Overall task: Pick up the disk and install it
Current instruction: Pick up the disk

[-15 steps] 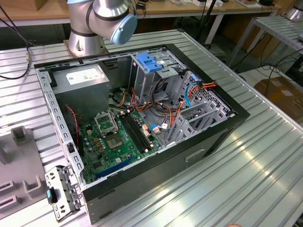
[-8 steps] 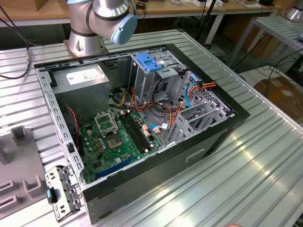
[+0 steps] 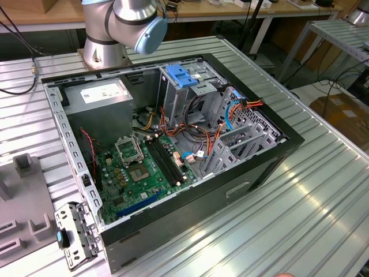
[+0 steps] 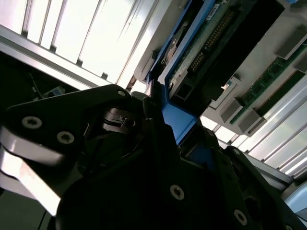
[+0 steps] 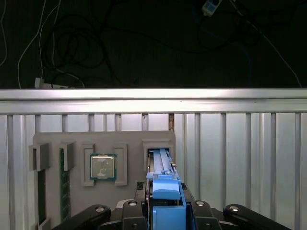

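— Where's the disk (image 5: 162,163)?
— Standing on edge in a slot of the grey tray (image 5: 129,139); the tray lies on the table (image 5: 240,143).
— And the fingers (image 5: 142,195)?
— Clamped on its blue rail (image 5: 166,189).

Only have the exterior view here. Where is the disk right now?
Observer: In the first wrist view the disk stands on edge at a slot of a grey tray.
Operator: Gripper anywhere near it?
Observer: Yes. The gripper is right at the disk's blue-railed edge.
Operator: Which face of the disk is exposed?
Observer: The second wrist view shows its green circuit-board side facing that camera.
Operator: Anything else in that tray?
Observer: A processor chip sits in a pocket beside the disk's slot, apart from the disk.
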Available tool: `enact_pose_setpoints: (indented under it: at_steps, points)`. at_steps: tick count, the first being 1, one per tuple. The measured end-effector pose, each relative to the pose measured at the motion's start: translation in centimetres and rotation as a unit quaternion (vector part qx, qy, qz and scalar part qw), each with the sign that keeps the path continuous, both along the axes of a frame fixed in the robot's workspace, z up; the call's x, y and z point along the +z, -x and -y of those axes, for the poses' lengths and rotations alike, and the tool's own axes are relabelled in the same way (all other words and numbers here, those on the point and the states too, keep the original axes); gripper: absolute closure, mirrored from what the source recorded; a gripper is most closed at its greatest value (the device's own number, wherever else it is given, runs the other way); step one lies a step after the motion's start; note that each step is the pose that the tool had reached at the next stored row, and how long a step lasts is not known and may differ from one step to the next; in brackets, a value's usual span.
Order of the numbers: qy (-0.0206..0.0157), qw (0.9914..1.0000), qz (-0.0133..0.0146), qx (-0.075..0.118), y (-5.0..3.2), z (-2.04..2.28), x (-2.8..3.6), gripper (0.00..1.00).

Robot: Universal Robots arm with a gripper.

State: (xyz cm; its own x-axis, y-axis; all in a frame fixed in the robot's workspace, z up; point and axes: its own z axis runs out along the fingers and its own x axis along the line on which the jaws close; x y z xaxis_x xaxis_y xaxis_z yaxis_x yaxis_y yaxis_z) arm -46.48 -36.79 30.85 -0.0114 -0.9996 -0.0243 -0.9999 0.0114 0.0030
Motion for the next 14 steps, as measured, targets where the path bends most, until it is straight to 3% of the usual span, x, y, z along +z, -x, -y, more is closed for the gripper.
enact_pose_setpoints:
  at_steps: [9, 14]
  points:
    - [0.0015, 1.00000, 0.0000, 0.000, 0.00, 0.00, 2.02, 0.63]
    - [0.0043, 0.99999, 0.0000, 0.000, 0.00, 0.00, 3.36, 0.63]
